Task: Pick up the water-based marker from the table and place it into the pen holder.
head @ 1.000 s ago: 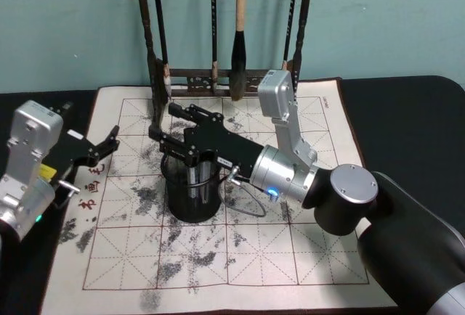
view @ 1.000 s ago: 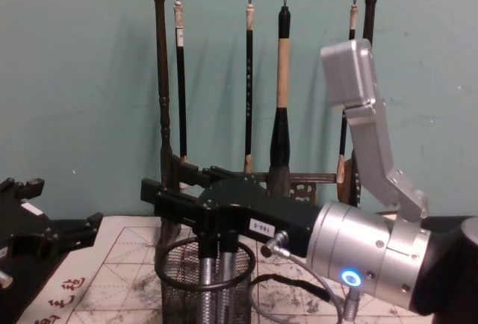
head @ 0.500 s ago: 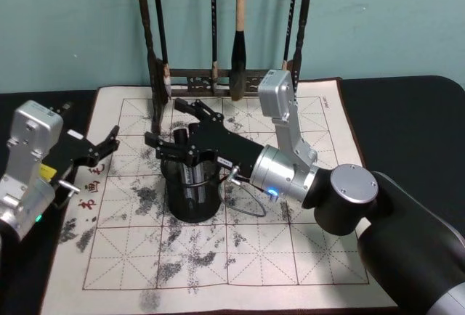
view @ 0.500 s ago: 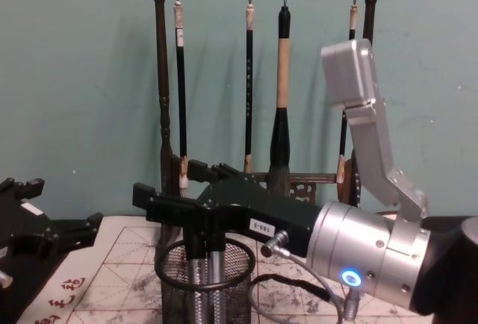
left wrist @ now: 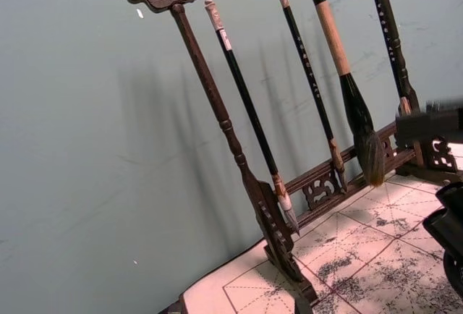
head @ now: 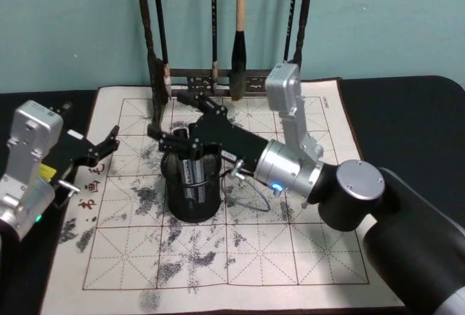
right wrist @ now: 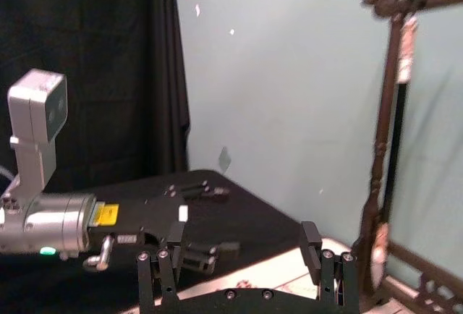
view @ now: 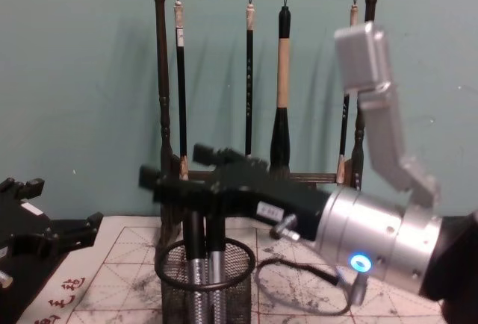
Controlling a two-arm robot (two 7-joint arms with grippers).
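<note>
At the far left of the head view, the left gripper (head: 102, 148) sat over the left edge of the mat, its black fingers spread apart and holding nothing. It stayed well apart from the pen holder. In the chest view the same gripper (view: 71, 234) showed low at the left edge as a dark shape.

Moving rightward, the pen holder (head: 190, 188) stood upright on the white gridded mat of the table (head: 290, 257), among grey ink stains. Inside the mesh cup two markers with silvery barrels and dark upper ends stood nearly upright, side by side (view: 200, 279). Their tops rose just past the rim (which of the two is the water-based marker I could not tell).

Directly above the cup hung the right gripper (head: 183, 123), reaching in from the right. Its jaws stood apart, one finger to each side of the cup's mouth, gripping nothing. In the chest view its fingers (view: 160, 178) sat just above the marker tops; whether they touched could not be made out.

Behind the cup stood the brown wooden brush rack (view: 160, 78) with brushes hanging from its top bar, at the back edge of the mat.
</note>
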